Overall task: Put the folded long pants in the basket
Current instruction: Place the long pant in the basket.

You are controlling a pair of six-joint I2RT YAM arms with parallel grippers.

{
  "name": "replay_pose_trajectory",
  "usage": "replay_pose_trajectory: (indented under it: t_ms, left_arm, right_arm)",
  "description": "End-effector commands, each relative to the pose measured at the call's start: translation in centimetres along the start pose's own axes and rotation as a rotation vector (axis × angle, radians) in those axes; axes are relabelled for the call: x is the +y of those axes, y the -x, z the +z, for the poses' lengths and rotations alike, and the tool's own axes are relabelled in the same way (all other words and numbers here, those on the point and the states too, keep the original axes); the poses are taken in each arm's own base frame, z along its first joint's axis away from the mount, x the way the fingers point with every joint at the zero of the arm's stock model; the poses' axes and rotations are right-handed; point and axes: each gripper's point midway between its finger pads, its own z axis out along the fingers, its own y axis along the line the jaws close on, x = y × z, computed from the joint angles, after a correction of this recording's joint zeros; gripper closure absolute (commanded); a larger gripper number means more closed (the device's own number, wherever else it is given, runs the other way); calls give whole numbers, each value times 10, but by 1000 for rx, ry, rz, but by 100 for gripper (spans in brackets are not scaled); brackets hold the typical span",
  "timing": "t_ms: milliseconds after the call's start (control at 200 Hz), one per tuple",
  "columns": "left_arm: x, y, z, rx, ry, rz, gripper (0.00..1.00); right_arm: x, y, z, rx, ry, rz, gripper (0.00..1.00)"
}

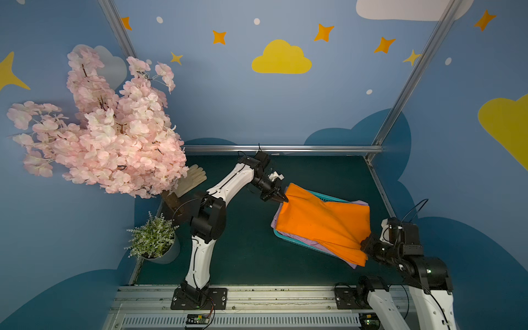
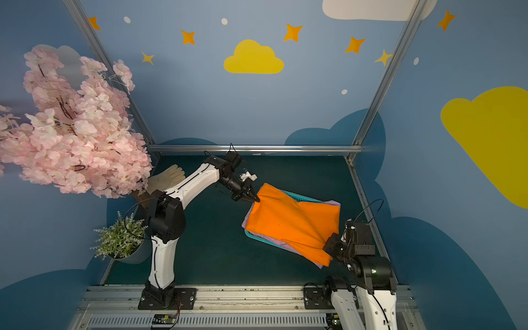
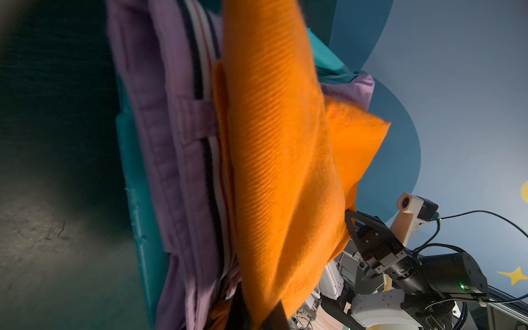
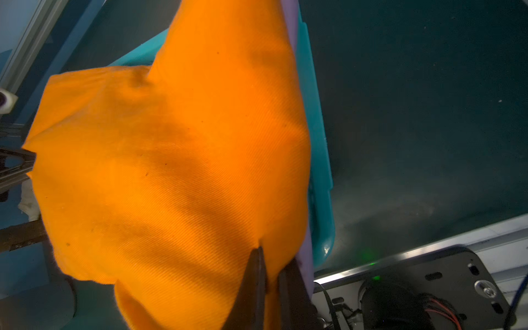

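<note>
Under orange pants (image 3: pixel 271 148), striped lilac waistband (image 3: pixel 211 155) shows only from left wrist.

Both top views sit high above the front base rail (image 1: pixel 257 297), facing steeply down and toward the back wall (image 1: pixel 257 100). They cover the whole table (image 1: pixel 245 257) and share almost the same scene, with a slight sideways offset. The left wrist view sits very close to the orange pants (image 3: pixel 274 160) and looks along them to the right gripper (image 3: pixel 350 217). The right wrist view, equally close, looks back across the same cloth to the left gripper (image 4: pixel 30 163). The basket (image 4: pixel 317 160) rim appears in both.
</note>
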Motion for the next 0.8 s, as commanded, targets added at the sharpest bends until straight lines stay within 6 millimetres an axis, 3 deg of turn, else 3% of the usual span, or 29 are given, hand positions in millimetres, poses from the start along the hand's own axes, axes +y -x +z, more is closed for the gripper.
replay_pose_trajectory:
  t_ms: [0,195,315,466,536,621,691,796]
  left_arm:
    - [10,10,-15,-26,25,8,98]
    - [3,10,-24,-12,20,2,98]
    - [-6,14,-34,-33,24,10,98]
    - [-28,14,-39,-22,-58,28,98]
    - [-21,14,-33,-7,-45,22,97]
    - [0,12,-22,17,4,-18,97]
    - [10,10,-15,40,8,-40,88]
    - [14,8,-11,48,11,-46,86]
  right_arm:
    - [-9,-22,13,100,-21,39,100]
    - [-9,-29,14,109,-3,74,88]
    - [-1,-32,10,143,30,96,90]
    - [14,-20,-7,118,76,104,95]
    - [5,-15,-6,95,20,79,94]
    - [-6,-19,4,104,-26,74,93]
    - [-10,-25,11,117,-34,87,91]
    - [-9,-28,17,133,-24,99,69]
